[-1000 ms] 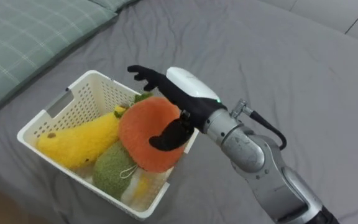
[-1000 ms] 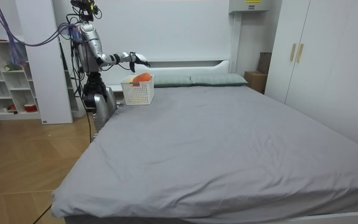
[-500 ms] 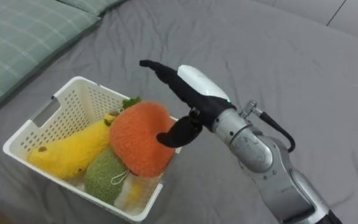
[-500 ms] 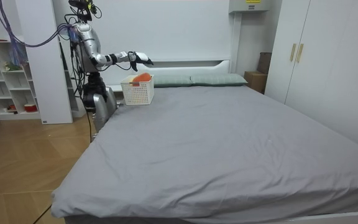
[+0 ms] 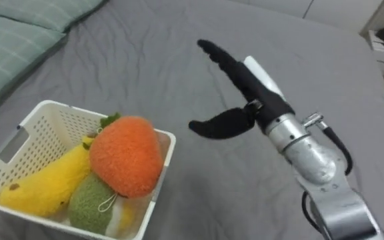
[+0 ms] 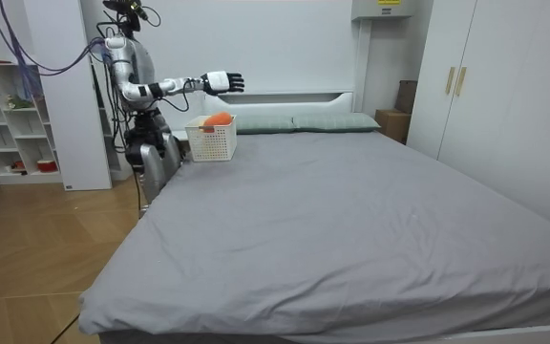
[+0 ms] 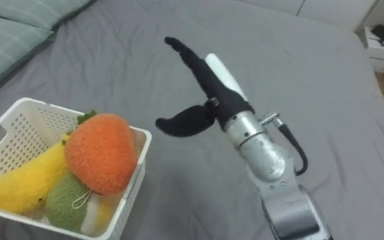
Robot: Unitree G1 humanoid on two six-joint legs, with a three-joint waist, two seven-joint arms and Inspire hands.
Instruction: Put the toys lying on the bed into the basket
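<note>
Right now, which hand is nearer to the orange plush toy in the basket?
Right. The right hand hangs open over the bed, up and to the right of the orange plush toy, apart from it. Where the left hand is, I cannot tell.

**Robot at the bed's corner, arm out over the basket**

The robot stands beside the bed (image 6: 351, 220), at its head-end corner on the room view's left. Its right hand (image 6: 223, 81) is held out with straight fingers above a white basket (image 6: 211, 143) that sits on the bed near the pillows (image 6: 299, 122). An orange toy (image 6: 218, 119) tops the basket.
</note>
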